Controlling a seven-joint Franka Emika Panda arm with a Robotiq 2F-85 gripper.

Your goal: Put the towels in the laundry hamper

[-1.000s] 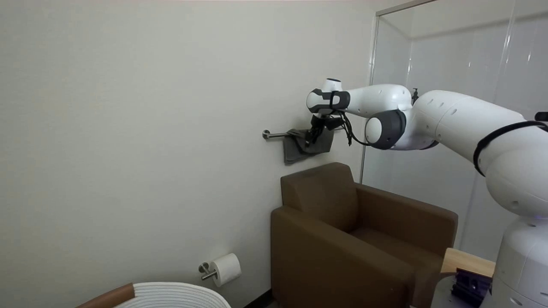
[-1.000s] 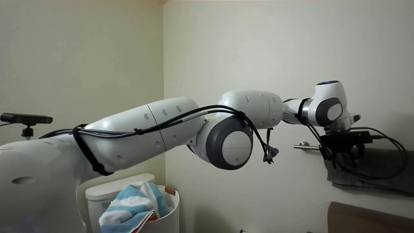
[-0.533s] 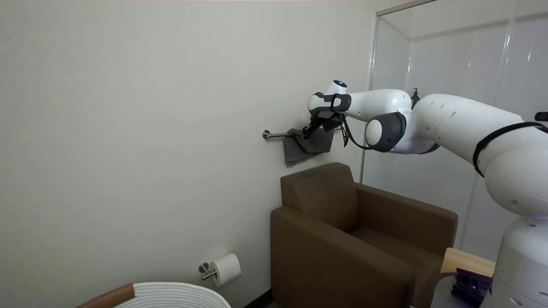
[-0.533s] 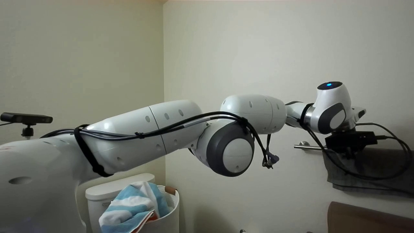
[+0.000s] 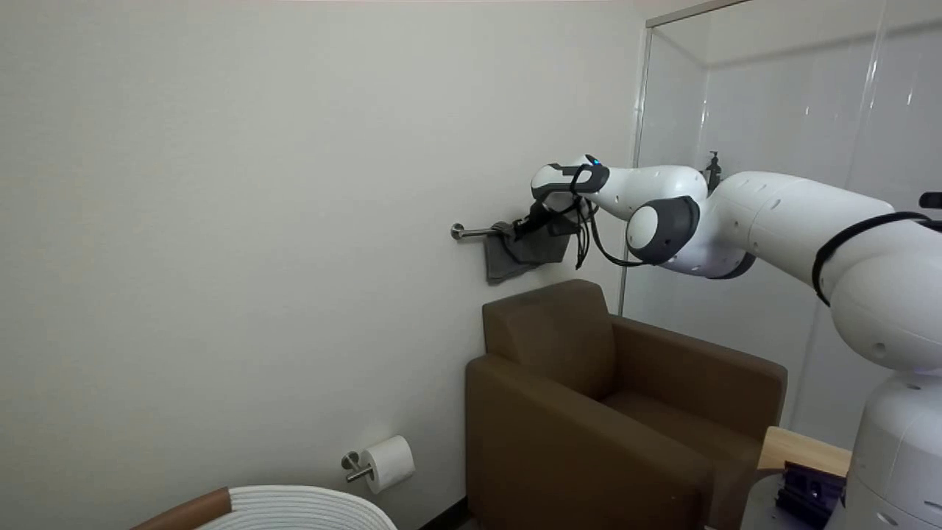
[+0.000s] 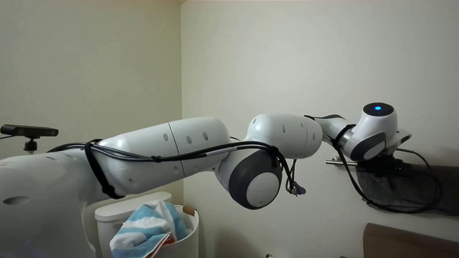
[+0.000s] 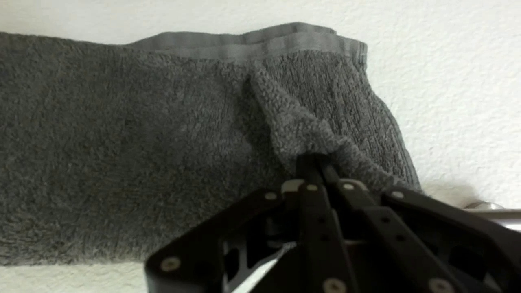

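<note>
Wrist view: gripper (image 7: 315, 159) has its fingers (image 7: 308, 167) pressed together, tips pinching a raised fold of the dark grey towel (image 7: 122, 142). Fold runs as a ridge from the tips to near the towel's banded edge. Towel is draped on the metal towel bar (image 5: 478, 232) — bare bar end sticks out past its side. Brown armchair (image 5: 589, 412) sits below. In both exterior views the arm (image 5: 662, 173) reaches out to the towel, wrist tilted, black cables (image 6: 251, 144) strapped along it.

Laundry hamper (image 6: 188, 245) is well apart from the grey towel: white, brown section on the rim. Light-blue-and-white striped towel (image 6: 143, 224) is bunched at its top, partly over the rim, orange showing low down — can't tell how much lies inside. White toilet tank (image 6: 118, 211) shows just beside. In an exterior view, toilet paper roll (image 5: 391, 464) sits on its holder (image 5: 350, 461) between hamper and armchair.
</note>
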